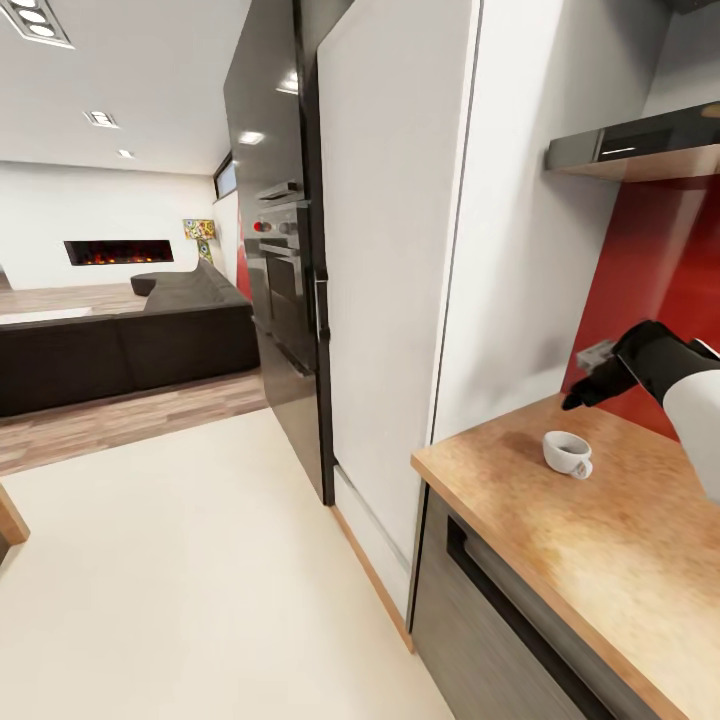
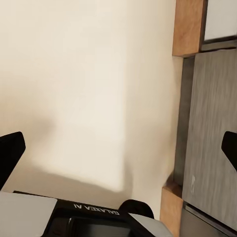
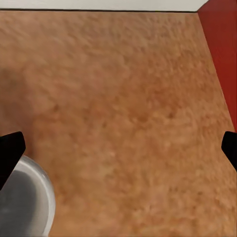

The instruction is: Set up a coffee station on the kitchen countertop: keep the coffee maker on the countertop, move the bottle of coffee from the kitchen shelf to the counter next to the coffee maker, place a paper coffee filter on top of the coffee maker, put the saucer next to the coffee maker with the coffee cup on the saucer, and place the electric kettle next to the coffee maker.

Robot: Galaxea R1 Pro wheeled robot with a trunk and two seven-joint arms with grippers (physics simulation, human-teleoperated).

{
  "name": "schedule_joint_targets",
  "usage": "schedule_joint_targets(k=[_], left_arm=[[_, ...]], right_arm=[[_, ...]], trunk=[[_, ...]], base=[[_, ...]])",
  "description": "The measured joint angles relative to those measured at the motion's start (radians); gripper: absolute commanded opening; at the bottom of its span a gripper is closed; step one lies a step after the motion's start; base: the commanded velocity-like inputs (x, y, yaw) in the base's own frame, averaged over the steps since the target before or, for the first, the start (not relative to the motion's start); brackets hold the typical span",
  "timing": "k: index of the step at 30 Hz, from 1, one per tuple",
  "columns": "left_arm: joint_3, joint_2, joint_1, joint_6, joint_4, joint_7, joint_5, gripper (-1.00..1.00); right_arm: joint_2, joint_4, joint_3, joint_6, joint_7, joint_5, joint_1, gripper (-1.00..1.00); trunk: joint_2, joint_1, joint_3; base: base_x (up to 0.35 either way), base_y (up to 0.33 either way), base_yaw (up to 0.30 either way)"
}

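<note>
White right arm reaching over countertop (image 1: 610, 540) — end effector (image 1: 578, 398) spread, above coffee cup (image 1: 568, 452)

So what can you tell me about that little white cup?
The cup is small, white and glossy like china, with a little side handle facing away from the tall white cabinet. It stands upright on the bare wooden countertop, with no saucer under it. Its inside looks shadowy. The right gripper hangs just above it, not touching.

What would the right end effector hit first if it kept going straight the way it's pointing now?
Most likely the bare countertop. The right end effector points down at the wood, fingers spread wide; the coffee cup sits off to one side of that line, though depth is hard to judge.
</note>
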Motion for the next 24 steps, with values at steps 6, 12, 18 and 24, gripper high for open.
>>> schedule_joint_targets(k=[6,12,18,24], left_arm=[[0.0,0.0,0.0,0.0,0.0,0.0,0.0,1.0],[0.0,0.0,0.0,0.0,0.0,0.0,0.0,1.0],[0.0,0.0,0.0,0.0,0.0,0.0,0.0,1.0],[0.0,0.0,0.0,0.0,0.0,0.0,0.0,1.0]], right_arm=[[-0.011,0.009,0.0,-0.003,0.015,0.0,0.0,1.0],[-0.021,0.032,0.0,-0.079,0.123,0.005,0.0,1.0],[-0.032,0.034,0.0,-0.103,0.165,0.007,0.0,1.0],[-0.047,0.035,0.0,-0.107,0.172,0.008,0.0,1.0]], trunk=[[0.0,0.0,0.0],[0.0,0.0,0.0],[0.0,0.0,0.0],[0.0,0.0,0.0]], base=[[0.0,0.0,0.0],[0.0,0.0,0.0],[0.0,0.0,0.0],[0.0,0.0,0.0]])
